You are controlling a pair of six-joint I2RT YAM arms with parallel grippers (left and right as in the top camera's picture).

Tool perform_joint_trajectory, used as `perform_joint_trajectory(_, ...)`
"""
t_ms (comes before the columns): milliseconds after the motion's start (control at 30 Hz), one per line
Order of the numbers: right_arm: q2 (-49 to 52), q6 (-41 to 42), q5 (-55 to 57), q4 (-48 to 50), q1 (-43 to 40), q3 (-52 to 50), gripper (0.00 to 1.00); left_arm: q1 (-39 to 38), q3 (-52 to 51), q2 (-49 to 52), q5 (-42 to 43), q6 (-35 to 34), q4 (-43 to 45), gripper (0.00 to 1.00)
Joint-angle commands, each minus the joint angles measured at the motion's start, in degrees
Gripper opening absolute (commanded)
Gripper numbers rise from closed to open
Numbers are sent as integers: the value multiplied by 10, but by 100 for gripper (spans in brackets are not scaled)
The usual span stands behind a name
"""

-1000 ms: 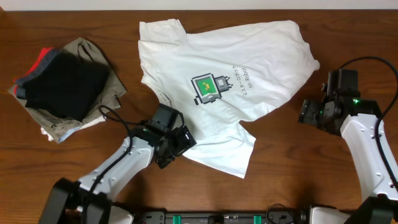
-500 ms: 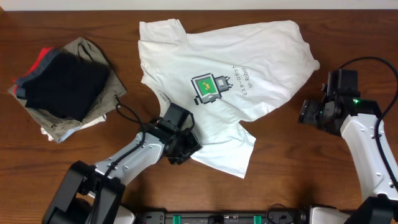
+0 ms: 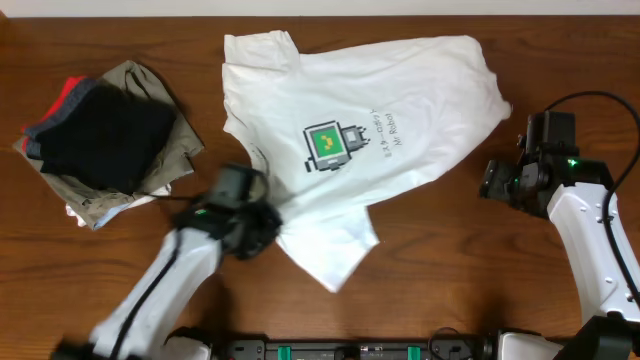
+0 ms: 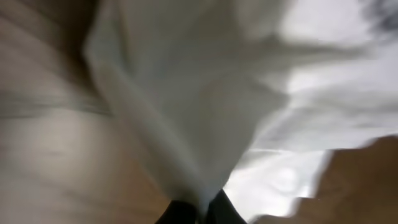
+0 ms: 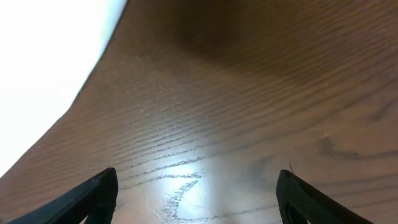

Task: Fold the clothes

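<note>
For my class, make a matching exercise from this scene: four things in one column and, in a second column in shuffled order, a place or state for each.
Column A
1. white T-shirt
2. folded pile
3. left end effector
4. right end effector

Column B
a. open, holding nothing
b. at the far left of the overhead view
c. spread out in the middle, print facing up
d. shut on the shirt's edge

Pairs: 1-c, 2-b, 3-d, 4-a
</note>
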Motion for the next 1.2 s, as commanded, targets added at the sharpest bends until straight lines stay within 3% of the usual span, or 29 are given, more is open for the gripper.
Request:
perform_joint_trajectory(0,-1,-5,-1,6,-2,2,80,40,-4,-89,-33,57,-25,6)
perform_joint_trajectory(267,43,-30,-53,65,-2,1,80,52,-4,-200,-48,76,-43,6)
perform_joint_trajectory(700,215,-43,-194,303,-2,1,79,52,-4,-162,-48,86,-57,6)
perform_joint_trajectory(933,297,-25,-200,397,-2,1,78,52,-4,-150,-65,99,-56,6)
perform_joint_trajectory(1000,315,-16,-206,417,-2,2,64,52,-4,-148,-72,99,-54,6)
perform_joint_trajectory(1100,324,-13,-217,423,-2,2,20,52,-4,-148,-74,99,-53,6)
perform_joint_trajectory(1167,316,-14,-217,409,-2,2,1,52,-4,-148,-83,99,-54,6)
